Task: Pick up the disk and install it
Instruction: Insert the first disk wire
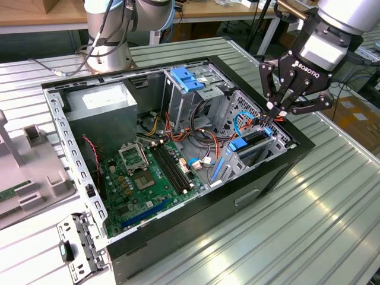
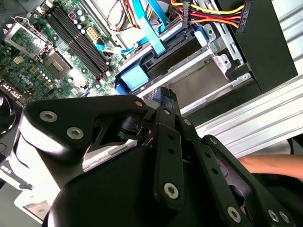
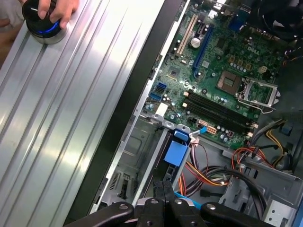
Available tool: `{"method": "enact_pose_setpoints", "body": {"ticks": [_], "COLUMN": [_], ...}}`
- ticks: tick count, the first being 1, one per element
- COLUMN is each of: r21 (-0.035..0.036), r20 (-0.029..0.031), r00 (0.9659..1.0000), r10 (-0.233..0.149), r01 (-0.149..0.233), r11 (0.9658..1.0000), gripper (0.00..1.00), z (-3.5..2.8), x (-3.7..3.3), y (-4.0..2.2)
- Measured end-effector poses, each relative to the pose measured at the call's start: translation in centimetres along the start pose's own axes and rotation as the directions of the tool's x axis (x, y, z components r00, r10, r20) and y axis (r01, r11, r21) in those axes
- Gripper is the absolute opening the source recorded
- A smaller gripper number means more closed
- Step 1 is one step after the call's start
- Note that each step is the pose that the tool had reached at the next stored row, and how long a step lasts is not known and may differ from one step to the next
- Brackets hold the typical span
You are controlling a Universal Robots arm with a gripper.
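The disk (image 1: 252, 140) sits in its slot inside the computer case (image 1: 261, 187). The gripper (image 1: 274, 111) hangs right over it with its fingers together, holding nothing. The job looks almost done.

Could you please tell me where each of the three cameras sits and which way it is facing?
Exterior view: off the arm, raised, looking down into the open computer case; the arm's base and end effector show.
First wrist view: on the arm, looking down past the shut end effector at the motherboard and table; a person's hand shows.
Second wrist view: on the arm, looking past the end effector at the drive bay.
Both wrist views share the motherboard and the blue tab.
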State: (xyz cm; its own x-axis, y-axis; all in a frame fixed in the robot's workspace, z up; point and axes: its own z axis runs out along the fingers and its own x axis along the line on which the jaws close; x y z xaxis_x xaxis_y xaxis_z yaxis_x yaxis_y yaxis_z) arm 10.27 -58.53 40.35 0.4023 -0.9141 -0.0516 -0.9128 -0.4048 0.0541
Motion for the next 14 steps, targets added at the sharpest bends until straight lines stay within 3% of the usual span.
{"method": "enact_pose_setpoints", "body": {"ticks": [14], "r21": [-0.0028], "r20": [-0.0027], "r00": [0.9987], "r10": [-0.052], "r01": [0.052], "r11": [0.9987], "gripper": [0.11], "z": [0.0], "x": [0.0], "y": [0.0]}}
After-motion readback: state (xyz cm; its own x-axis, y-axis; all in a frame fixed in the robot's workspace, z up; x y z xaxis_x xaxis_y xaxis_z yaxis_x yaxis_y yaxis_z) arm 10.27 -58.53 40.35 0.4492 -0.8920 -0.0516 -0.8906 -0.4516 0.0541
